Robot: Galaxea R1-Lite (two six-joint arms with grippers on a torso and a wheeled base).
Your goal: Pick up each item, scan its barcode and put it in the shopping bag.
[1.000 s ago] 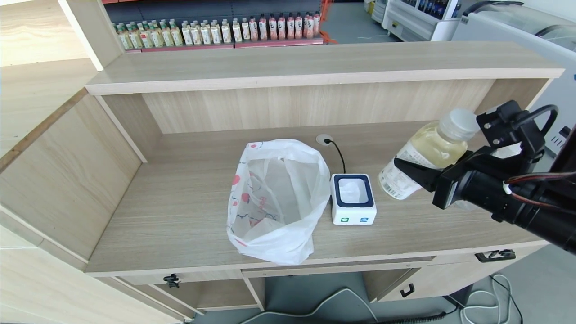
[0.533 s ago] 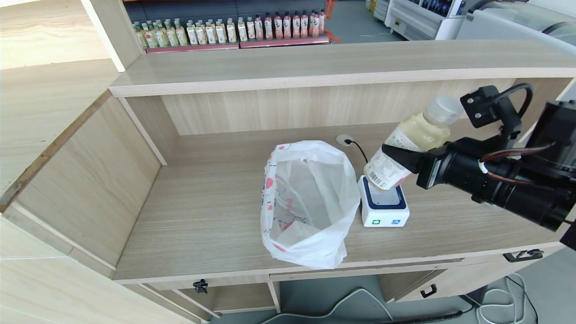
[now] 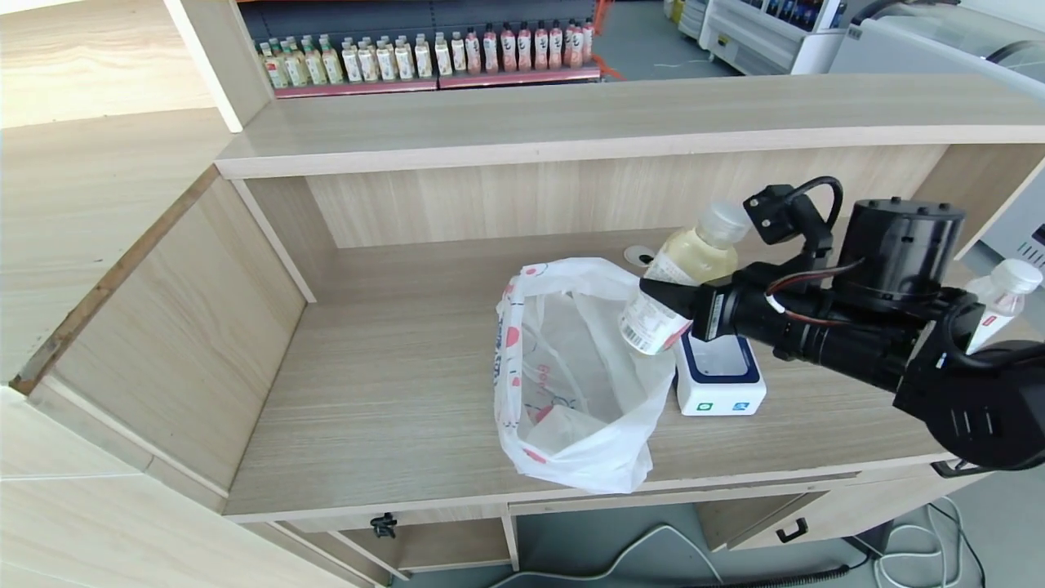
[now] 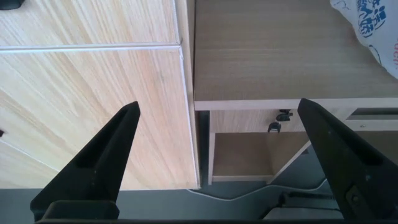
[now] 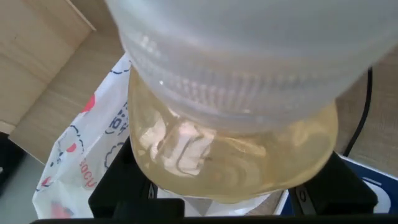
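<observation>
A clear bottle (image 3: 682, 273) of pale yellow drink with a white cap and a printed label hangs tilted in the air, base down. My right gripper (image 3: 671, 304) is shut on the bottle's lower half. The base hangs over the right rim of the white shopping bag (image 3: 571, 367), just left of the scanner (image 3: 718, 384). In the right wrist view the bottle (image 5: 230, 93) looms close, with the bag (image 5: 87, 155) and a corner of the scanner (image 5: 376, 186) below it. My left gripper (image 4: 214, 165) is open with nothing between its fingers, low in front of the counter's front edge (image 4: 273, 104).
A second white-capped bottle (image 3: 1000, 306) stands at the counter's far right, behind my right arm. The scanner's black cable (image 3: 649, 260) runs to a port in the counter. A raised shelf and side walls enclose the counter (image 3: 392, 384); bare wood lies left of the bag.
The head camera has shifted. My right arm carried the bottle leftward, from right of the scanner, across its window, to over the bag's right rim.
</observation>
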